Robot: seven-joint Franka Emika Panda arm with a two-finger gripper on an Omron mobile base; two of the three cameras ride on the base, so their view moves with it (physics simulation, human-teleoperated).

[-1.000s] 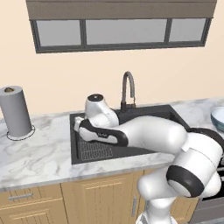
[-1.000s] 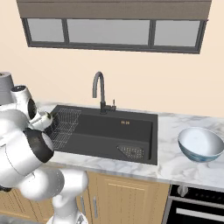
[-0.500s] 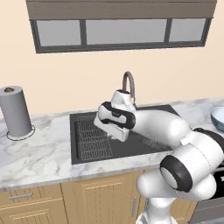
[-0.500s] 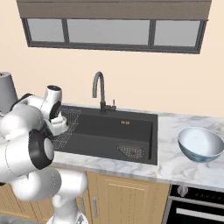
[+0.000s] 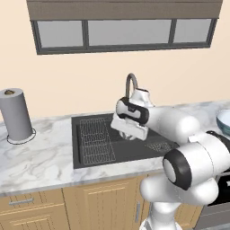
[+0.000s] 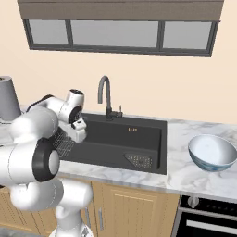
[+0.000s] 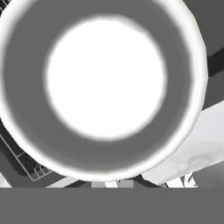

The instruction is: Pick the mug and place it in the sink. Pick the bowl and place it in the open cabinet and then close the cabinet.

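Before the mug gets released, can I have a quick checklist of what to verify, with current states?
1. Mug held by the gripper: ok, jaws shut, cup seen right at the hand camera.
2. Hand above the sink: ok.
3. Basin free under the hand: ok, just the wire rack and drain grate.
4. Mug low enough to drop safely: cannot tell.
5. Bowl waiting on the counter: ok.
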